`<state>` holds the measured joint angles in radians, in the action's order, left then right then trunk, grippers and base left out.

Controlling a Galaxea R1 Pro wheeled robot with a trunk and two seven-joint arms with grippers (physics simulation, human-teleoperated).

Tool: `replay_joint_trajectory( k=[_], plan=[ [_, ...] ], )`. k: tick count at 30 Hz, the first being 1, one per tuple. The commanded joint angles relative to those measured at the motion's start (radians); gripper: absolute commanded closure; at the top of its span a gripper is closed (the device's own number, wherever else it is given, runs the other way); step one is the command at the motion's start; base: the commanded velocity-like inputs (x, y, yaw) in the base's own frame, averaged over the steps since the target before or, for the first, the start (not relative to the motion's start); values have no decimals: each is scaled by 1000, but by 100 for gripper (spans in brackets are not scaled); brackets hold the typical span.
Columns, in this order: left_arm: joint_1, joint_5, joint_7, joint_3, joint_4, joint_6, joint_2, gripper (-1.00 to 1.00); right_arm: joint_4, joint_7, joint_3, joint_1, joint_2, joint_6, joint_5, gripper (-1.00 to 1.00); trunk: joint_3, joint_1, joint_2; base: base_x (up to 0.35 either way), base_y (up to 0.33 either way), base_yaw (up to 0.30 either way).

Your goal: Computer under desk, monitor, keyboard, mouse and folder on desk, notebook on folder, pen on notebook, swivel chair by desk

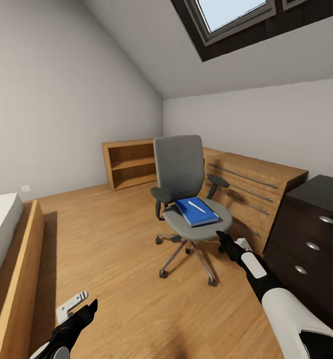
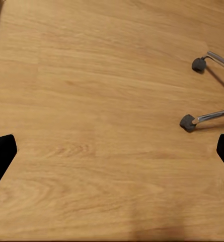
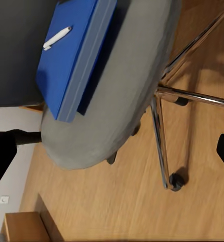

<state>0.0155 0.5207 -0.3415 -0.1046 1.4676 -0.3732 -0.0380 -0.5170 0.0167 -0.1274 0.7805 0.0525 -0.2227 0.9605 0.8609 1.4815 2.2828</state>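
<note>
The swivel chair (image 1: pixel 180 169) stands mid-floor, its seat toward me. On the seat lies the blue notebook (image 1: pixel 197 212) (image 3: pixel 69 55) with the white pen (image 1: pixel 197 206) (image 3: pixel 57 38) on its cover. A dark corner of the folder (image 1: pixel 173 208) peeks out beneath the notebook. My right gripper (image 1: pixel 221 240) (image 3: pixel 112 151) is open, just off the seat's front right edge. My left gripper (image 1: pixel 89 309) (image 2: pixel 112 151) hangs open low over bare floor, left of the chair's castors (image 2: pixel 188 122). Of the desk, the dark drawer unit (image 1: pixel 313 224) shows at the right. Computer, monitor, keyboard and mouse are out of view.
A light wooden dresser (image 1: pixel 251 187) with bar handles stands right behind the chair, against the desk's drawer unit. A low open shelf (image 1: pixel 129 162) sits at the far wall. A bed in a wooden frame (image 1: pixel 17 259) runs along the left. Wooden floor lies between bed and chair.
</note>
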Motion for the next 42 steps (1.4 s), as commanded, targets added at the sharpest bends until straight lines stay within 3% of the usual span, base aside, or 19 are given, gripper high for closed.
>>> replay_joint_trajectory(
  k=[1, 24, 28, 34, 35, 42],
  plan=[
    [0, 10, -5, -1, 2, -3, -1, -100, 0, 2, -4, 0, 0, -6, 4, -100, -2, -4, -7, -75, 0, 0],
    [0, 12, -6, -1, 2, -4, 0, -100, 0, 2, -3, 0, 0, 15, 4, -100, -74, -92, -168, -8, 0, 0],
    [0, 13, -9, -1, -17, -3, 0, -100, 0, 2, -2, -3, -5, 40, -13, -100, -87, -108, -196, 0, 0, 0],
    [0, 11, -10, -1, -58, -4, 2, -100, 16, 1, -2, -13, -31, 198, -101, -100, -106, -131, -238, 0, 0, 0],
    [0, 10, -9, -1, -64, -4, 2, -100, 33, 0, -2, -18, -40, 270, -146, -100, -109, -135, -245, 0, 0, 0],
    [0, -5, -5, 21, -74, -4, 1, -100, 177, -1, -2, -31, -72, 531, -332, -100, -131, -161, -294, 0, 0, 0]
  ],
)
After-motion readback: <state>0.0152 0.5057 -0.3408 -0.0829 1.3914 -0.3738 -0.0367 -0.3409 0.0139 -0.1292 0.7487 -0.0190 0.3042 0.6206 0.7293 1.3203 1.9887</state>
